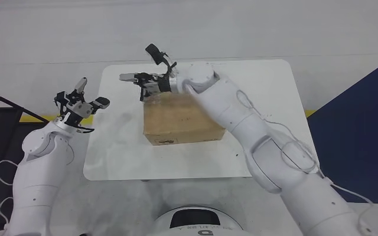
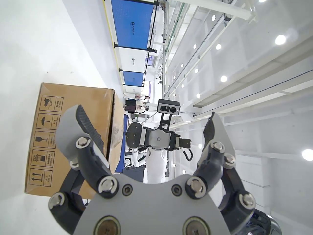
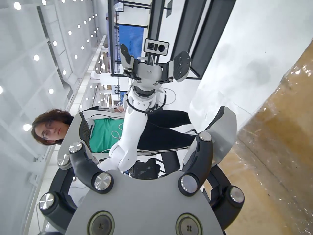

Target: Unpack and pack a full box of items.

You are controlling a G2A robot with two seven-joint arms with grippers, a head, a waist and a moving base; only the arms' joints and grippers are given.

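R tool point(image 1: 142, 66) spread by box point(image 1: 177, 121) far corner; L tool point(image 1: 90, 93) spread, well apart.

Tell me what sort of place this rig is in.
Probably a large robotics lab or demo hall rather than a home. It has a high white ceiling with rows of round ceiling lights, blue partition panels on posts along the floor, and a white table with a cardboard box on it.

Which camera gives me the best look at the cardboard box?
The top view: the cardboard box shows most of its closed top and its front face on the table. The left wrist view shows one printed side; the right wrist view, just a strip of taped top.
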